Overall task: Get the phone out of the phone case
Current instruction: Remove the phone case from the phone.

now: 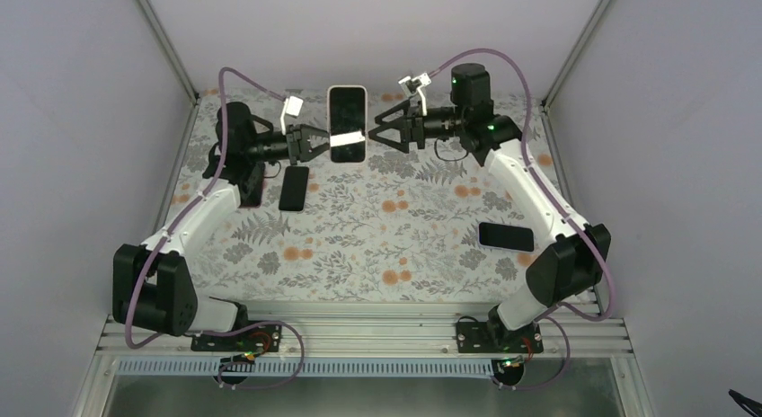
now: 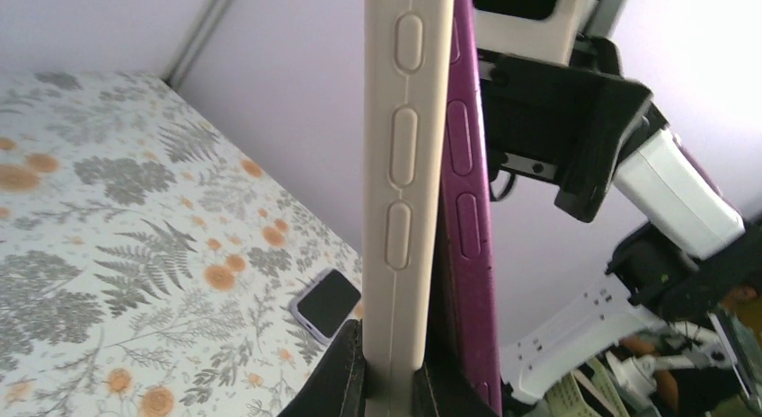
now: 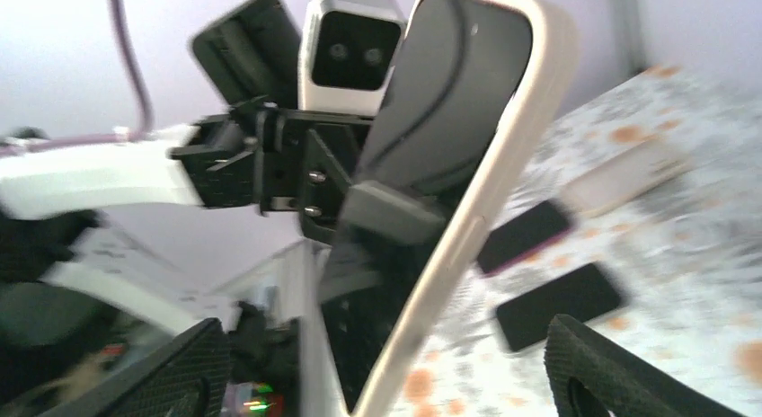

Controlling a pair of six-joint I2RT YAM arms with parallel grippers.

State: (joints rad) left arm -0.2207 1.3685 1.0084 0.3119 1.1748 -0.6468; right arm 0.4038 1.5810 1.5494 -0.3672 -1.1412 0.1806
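Observation:
The phone [image 1: 347, 114], dark screen up, sits inside a cream phone case [image 1: 348, 89] and is held in the air over the far side of the table. My left gripper [image 1: 325, 147] is shut on its lower left edge. In the left wrist view the black fingers [image 2: 346, 377] pinch the case's buttoned side [image 2: 404, 165]; a purple strip [image 2: 469, 210] with similar button bumps runs beside it, and I cannot tell what it is. My right gripper [image 1: 372, 129] stands open just right of the phone. Its wide fingers [image 3: 620, 372] flank the case [image 3: 467, 246] without touching.
A black phone [image 1: 294, 188] lies on the floral cloth near the left arm, with another one [image 1: 252, 190] partly hidden under that arm. A third phone [image 1: 506, 236], in a lilac case, lies by the right arm. Grey walls enclose the table.

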